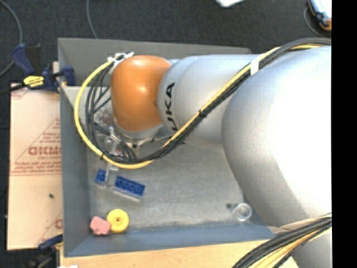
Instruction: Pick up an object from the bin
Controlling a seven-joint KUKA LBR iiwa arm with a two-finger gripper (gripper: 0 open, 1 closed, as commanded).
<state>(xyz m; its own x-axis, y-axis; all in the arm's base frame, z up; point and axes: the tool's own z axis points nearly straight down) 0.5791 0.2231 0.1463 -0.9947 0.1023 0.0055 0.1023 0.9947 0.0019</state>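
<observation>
**Claw low by the left wall; blue pieces nearest; grip state unconfirmed**

1. Your claw [113, 148] hangs under the orange cover [138, 91], close to the left wall of the bin [167, 233] and about midway along it. From this view you cannot tell whether it is released or clenched, and no thing can be confirmed in its grip.

2. Nearest to it are a blue block [101, 177] and a blue bar [130, 187], lying side by side just beside the claw on its near-wall side. The block is almost directly toward the near wall from the claw. The bar sits a little further toward the right wall.

3. The bar's long axis runs roughly along the near wall, with its right end tipped slightly closer to that wall. The block is too short to show an axis.

4. A pink piece [99, 225] and a yellow ring [117, 220] touch in the near-left corner. A clear ring [241, 211] lies by the near-right corner, well apart.

5. Judgement: either blue piece calls for a short shift toward the near wall. For the bar, you would close across its short side.
</observation>
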